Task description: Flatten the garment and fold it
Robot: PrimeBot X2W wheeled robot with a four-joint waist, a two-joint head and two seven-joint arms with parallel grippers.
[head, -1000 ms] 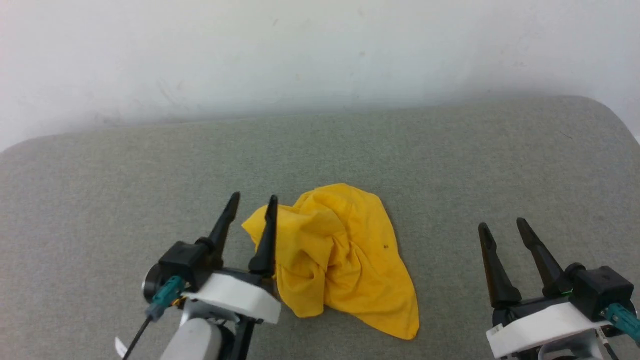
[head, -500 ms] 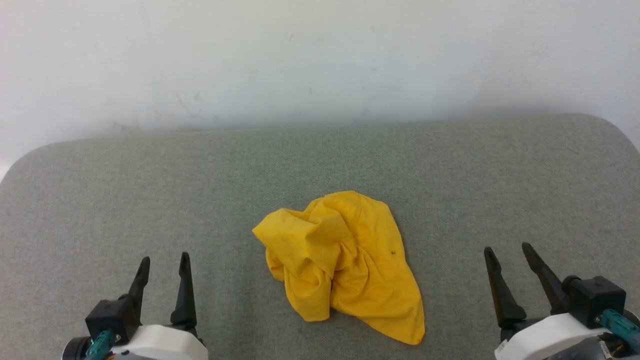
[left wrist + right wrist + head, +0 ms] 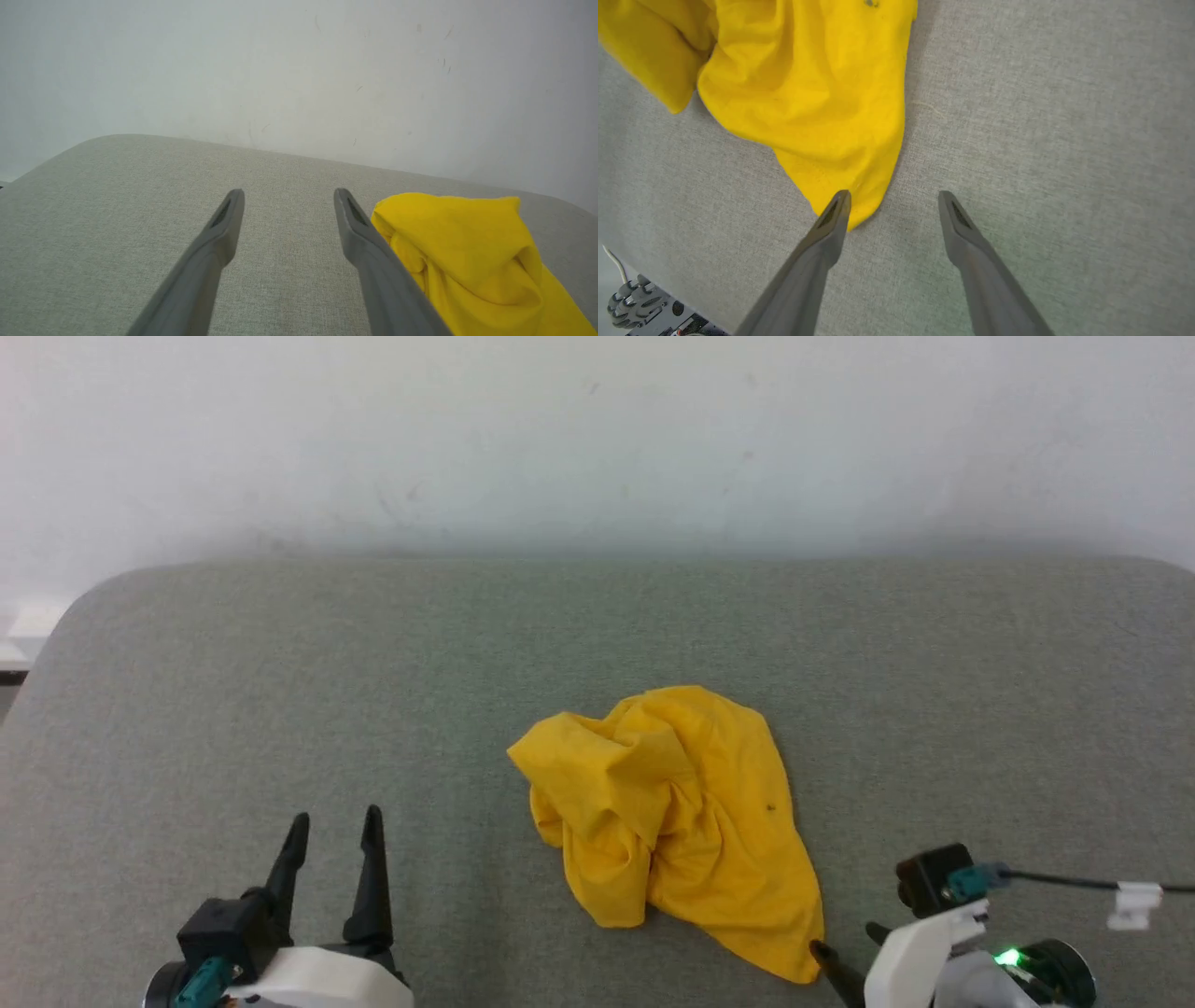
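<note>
The garment [image 3: 672,821] is a crumpled bright yellow heap in the middle of the grey padded surface [image 3: 233,709]; its print is hidden in the folds. My left gripper [image 3: 336,819] stands open at the lower left, well apart from the cloth. In the left wrist view the left gripper [image 3: 289,193] holds nothing and the garment [image 3: 467,247] lies to its right. My right gripper [image 3: 845,938] is open at the garment's near right corner. In the right wrist view the right gripper [image 3: 894,196] has one fingertip [image 3: 840,200] over the tip of the garment [image 3: 808,93].
A white wall [image 3: 597,439] rises behind the surface's far edge. The surface's rounded left corner [image 3: 65,616] shows in the head view. A black cable with a white tag [image 3: 1130,901] runs from the right wrist. Some metal equipment shows below the near edge.
The left gripper drew back from the garment's left side to the lower left. The right gripper turned and moved in to the garment's near corner. The head camera also shifted.
</note>
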